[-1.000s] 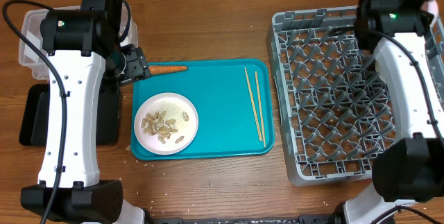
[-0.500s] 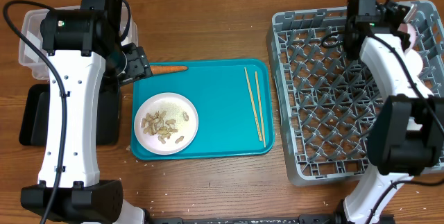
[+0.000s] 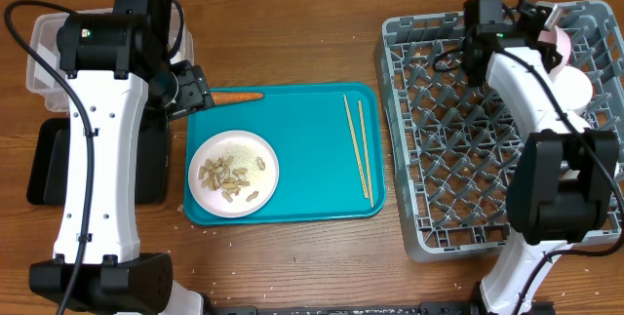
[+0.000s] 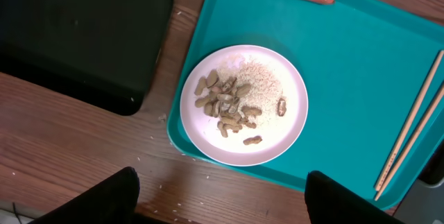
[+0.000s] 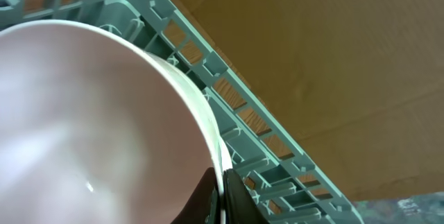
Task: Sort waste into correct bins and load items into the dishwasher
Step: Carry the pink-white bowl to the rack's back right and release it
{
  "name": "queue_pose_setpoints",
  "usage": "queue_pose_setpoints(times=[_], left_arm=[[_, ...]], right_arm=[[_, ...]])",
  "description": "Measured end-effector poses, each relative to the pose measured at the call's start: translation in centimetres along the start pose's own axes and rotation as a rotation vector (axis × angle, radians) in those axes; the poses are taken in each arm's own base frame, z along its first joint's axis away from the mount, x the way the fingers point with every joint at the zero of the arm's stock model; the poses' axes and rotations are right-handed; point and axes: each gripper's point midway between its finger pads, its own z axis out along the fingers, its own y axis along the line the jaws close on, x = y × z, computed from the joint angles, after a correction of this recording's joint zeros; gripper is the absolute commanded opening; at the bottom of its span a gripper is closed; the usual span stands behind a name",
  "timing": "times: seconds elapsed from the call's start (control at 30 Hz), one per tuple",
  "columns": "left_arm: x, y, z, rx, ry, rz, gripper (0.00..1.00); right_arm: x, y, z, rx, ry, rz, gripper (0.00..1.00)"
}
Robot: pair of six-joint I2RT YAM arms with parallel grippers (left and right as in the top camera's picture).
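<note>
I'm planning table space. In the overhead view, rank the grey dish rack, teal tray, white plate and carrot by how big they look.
1. grey dish rack, clearly the largest, though an arm covers part of it
2. teal tray
3. white plate
4. carrot

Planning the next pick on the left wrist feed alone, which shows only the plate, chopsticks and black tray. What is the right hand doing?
Observer: The right hand is shut on the rim of a pale pink bowl, at the far right corner of the grey dish rack.
Operator: Anything else loaded there?
Observer: At least two white dishes, partly behind the right arm, just nearer than the pink one.
Operator: Where's the clear tub?
Observer: The clear tub is at the far left of the table, beyond the black tray, partly under the left arm.
</note>
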Motion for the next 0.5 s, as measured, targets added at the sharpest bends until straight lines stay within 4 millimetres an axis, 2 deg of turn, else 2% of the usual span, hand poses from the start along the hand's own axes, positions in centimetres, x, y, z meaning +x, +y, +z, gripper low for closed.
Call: queue_pose_setpoints(times=[0.2, 0.4, 0.5], left_arm=[[0.0, 0.0, 0.0, 0.0, 0.0, 0.0, 0.79], [0.0, 0.0, 0.0, 0.0, 0.0, 0.016, 0.79], [0.0, 0.0, 0.0, 0.001, 0.0, 0.019, 0.79]], right_arm=[[0.4, 0.3, -1.1, -0.001, -0.004, -0.039, 0.04], [1.7, 0.5, -1.5, -0.03, 0.035, -0.065, 0.04], [2.8, 0.9, -1.9, -0.071, 0.079, -0.077, 0.09]])
